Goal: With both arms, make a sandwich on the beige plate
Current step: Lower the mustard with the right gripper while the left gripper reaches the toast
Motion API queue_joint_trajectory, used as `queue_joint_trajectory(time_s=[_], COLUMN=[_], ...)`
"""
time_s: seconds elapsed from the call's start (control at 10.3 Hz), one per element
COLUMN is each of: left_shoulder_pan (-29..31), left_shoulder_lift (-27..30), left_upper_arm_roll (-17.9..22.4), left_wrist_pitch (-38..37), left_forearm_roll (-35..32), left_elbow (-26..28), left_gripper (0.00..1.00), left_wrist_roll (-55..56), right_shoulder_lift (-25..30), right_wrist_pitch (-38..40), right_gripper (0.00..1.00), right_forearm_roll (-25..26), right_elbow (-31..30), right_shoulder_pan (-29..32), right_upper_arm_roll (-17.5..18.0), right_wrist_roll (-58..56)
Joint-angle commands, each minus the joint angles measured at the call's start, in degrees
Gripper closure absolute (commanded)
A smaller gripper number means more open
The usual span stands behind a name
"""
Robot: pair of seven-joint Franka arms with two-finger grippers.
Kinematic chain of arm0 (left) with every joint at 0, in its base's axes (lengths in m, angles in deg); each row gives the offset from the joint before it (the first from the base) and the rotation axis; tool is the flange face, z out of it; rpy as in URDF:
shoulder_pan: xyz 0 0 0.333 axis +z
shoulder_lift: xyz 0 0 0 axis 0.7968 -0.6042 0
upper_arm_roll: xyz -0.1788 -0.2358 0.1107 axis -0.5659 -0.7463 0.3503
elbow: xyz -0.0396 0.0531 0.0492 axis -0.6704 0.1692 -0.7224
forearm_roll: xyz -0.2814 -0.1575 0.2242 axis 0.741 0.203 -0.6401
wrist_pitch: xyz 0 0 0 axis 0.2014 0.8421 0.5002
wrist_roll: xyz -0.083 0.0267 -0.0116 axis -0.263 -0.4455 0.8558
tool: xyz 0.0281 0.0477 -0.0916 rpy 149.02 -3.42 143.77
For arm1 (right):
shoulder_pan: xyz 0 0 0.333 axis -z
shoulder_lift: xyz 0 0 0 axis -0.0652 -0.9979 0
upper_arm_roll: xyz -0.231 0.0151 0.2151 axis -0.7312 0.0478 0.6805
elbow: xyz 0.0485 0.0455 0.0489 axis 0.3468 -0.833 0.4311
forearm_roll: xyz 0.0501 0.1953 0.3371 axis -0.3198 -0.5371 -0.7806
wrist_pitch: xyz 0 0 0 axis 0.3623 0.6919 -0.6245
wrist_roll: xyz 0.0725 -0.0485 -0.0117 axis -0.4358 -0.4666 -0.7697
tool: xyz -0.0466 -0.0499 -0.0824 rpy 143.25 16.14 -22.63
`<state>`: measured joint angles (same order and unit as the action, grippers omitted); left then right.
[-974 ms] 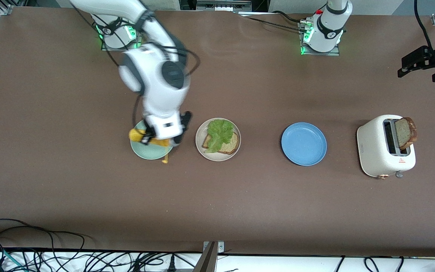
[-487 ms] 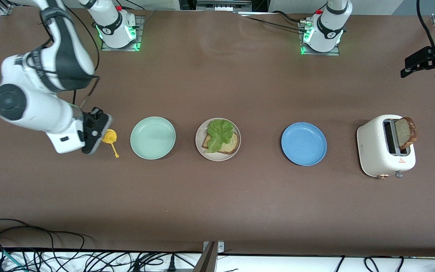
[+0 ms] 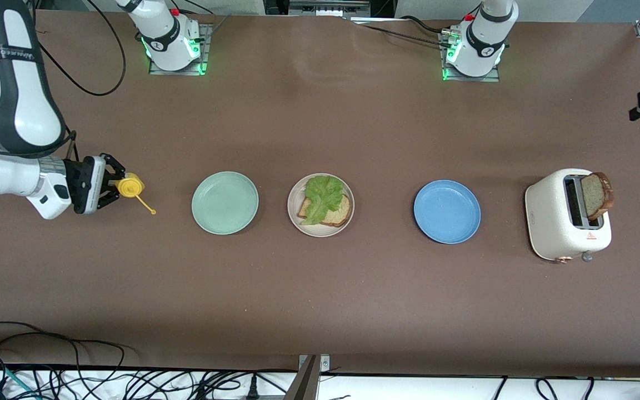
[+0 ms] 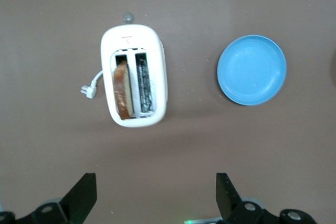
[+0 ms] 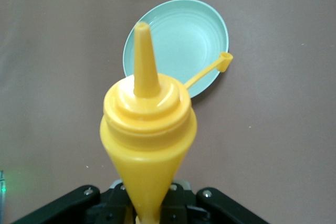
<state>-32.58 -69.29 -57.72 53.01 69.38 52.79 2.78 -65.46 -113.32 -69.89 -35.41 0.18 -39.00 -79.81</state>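
The beige plate (image 3: 293, 214) holds one brown bread slice (image 3: 342, 213) with a green lettuce leaf (image 3: 323, 194) on top. A second bread slice (image 3: 598, 194) stands in one slot of the white toaster (image 3: 553, 222). My right gripper (image 3: 113, 184) is shut on a yellow squeeze bottle (image 3: 130, 186), over the table toward the right arm's end, beside the mint-green plate (image 3: 224, 202). The bottle (image 5: 148, 124) has its cap hanging open on a strap. My left gripper (image 4: 156, 195) is open and empty, high over the table by the toaster (image 4: 135, 74) and its slice (image 4: 122, 90).
A blue plate (image 3: 446, 211) lies between the beige plate and the toaster, also seen as the blue plate (image 4: 252, 70). The mint-green plate (image 5: 178, 40) carries nothing. The toaster's short cord and plug lie beside it. Cables hang along the table's front edge.
My right arm has swung the yellow bottle from over the mint-green plate out toward the right arm's end of the table. The left gripper has drifted farther toward the left arm's end.
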Motion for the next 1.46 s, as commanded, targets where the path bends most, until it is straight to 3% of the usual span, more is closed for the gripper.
queue_joint_trajectory(time_s=[0.0, 0.29, 0.49, 0.68, 0.88, 1.07, 1.27, 1.36], left_shoulder_pan=[1.3, 3.6, 3.7, 3.7, 3.7, 3.7, 3.7, 4.4], left_shoulder_lift=[0.1, 0.1, 0.0, 0.0, -0.8, -2.0, -4.6, -5.7], left_upper_arm_roll=[-0.6, -0.6, -0.6, -0.6, -0.7, -0.7, -0.7, -0.7], left_wrist_pitch=[10.5, 27.1, 30.8, 37.2, 40.8, 44.0, 47.7, 48.9], left_forearm_roll=[-1.2, -1.1, -1.2, -1.2, -2.7, -2.8, -3.4, -3.7], left_elbow=[7.1, 18.5, 22.1, 27.9, 30.3, 31.6, 31.5, 31.5], left_gripper=[0.0, 0.0, 0.0, 0.0, 0.0, 0.0, 0.0, 0.0], left_wrist_roll=[-1.9, -6.0, -6.1, -6.2, -6.2, -6.3, -6.3, -6.3], right_shoulder_lift=[1.1, -3.4, -7.0, -8.5, -8.6, -8.8, -9.0, -9.3], right_wrist_pitch=[-2.3, -2.2, -1.6, -1.7, -1.8, -1.6, -1.7, -2.0], right_gripper=[1.0, 1.0, 1.0, 1.0, 1.0, 0.56, 0.29, 0.0], right_forearm_roll=[-9.1, -15.1, -18.4, -19.1, -19.4, -19.4, -19.7, -19.8], right_elbow=[-6.9, -8.9, -8.8, -8.7, -8.7, -8.7, -8.7, -8.6], right_shoulder_pan=[0.0, 2.1, 4.4, 5.8, 5.9, 5.9, 5.9, 5.8], right_upper_arm_roll=[-3.6, -6.6, -6.7, -6.6, -6.6, -6.7, -6.7, -6.7], right_wrist_roll=[-15.4, -31.8, -39.7, -43.5, -45.1, -45.1, -45.1, -45.1])
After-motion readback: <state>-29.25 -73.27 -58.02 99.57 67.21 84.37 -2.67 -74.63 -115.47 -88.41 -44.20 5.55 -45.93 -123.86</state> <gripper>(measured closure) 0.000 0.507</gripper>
